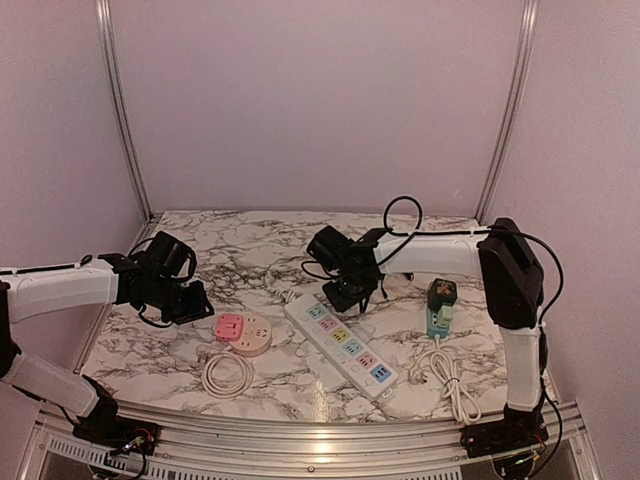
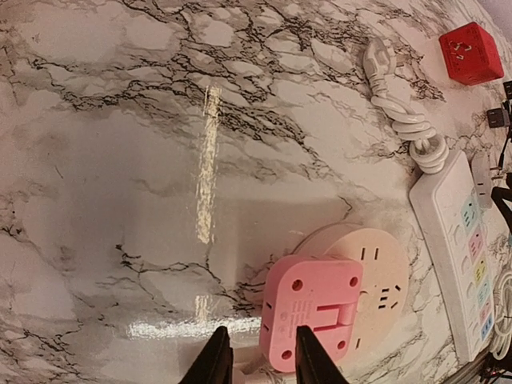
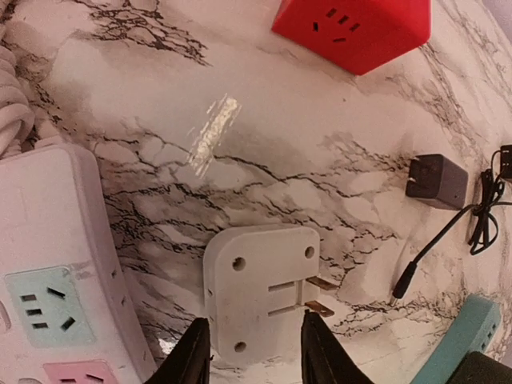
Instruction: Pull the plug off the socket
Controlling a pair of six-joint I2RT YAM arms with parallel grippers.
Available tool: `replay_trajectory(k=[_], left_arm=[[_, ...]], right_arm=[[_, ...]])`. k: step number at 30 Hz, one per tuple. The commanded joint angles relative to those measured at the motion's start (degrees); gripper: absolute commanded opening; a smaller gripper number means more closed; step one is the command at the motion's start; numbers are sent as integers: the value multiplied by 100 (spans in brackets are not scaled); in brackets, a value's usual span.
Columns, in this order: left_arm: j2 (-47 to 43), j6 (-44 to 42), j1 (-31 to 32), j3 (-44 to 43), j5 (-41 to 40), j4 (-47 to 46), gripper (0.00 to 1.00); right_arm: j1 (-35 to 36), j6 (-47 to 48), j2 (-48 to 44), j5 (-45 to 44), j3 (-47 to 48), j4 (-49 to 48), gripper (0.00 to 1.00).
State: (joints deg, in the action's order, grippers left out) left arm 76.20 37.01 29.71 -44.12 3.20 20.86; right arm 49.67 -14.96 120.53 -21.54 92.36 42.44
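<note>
A white plug (image 3: 260,292) lies flat on the marble with its two metal prongs bare, just right of the white power strip (image 3: 56,272). My right gripper (image 3: 256,352) hovers over it, open, one finger on each side of the plug. In the top view this gripper (image 1: 350,295) sits at the strip's (image 1: 345,345) far end. A pink plug (image 2: 312,308) sits in the cream round socket (image 2: 384,272). My left gripper (image 2: 262,360) is open beside it, its right finger over the pink plug and the plug's left edge showing between the fingers.
A red cube socket (image 3: 352,24) and a black adapter (image 3: 436,180) with its cord lie beyond the white plug. A teal socket (image 1: 440,305) with a white cable (image 1: 450,375) lies right of the strip. A coiled cord (image 1: 227,375) lies in front of the round socket.
</note>
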Motion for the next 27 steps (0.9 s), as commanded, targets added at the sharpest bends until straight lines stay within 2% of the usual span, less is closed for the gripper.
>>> replay_trajectory(k=[1, 6, 13, 19, 27], left_arm=[[37, -42, -19, 150, 53, 125, 30], [25, -29, -27, 262, 59, 73, 34], [-5, 153, -105, 518, 319, -343, 42], [-218, 558, -180, 1066, 1032, -1459, 63], [-19, 785, -247, 1544, 1462, -2516, 78]], right_arm=[[123, -69, -63, 462, 219, -160, 40], [145, -153, -308, 841, 151, -387, 44], [295, -355, -412, 2056, -6, -1137, 43], [473, -577, -275, 2865, -3, -1610, 37], [679, -693, -15, 3261, 155, -1832, 33]])
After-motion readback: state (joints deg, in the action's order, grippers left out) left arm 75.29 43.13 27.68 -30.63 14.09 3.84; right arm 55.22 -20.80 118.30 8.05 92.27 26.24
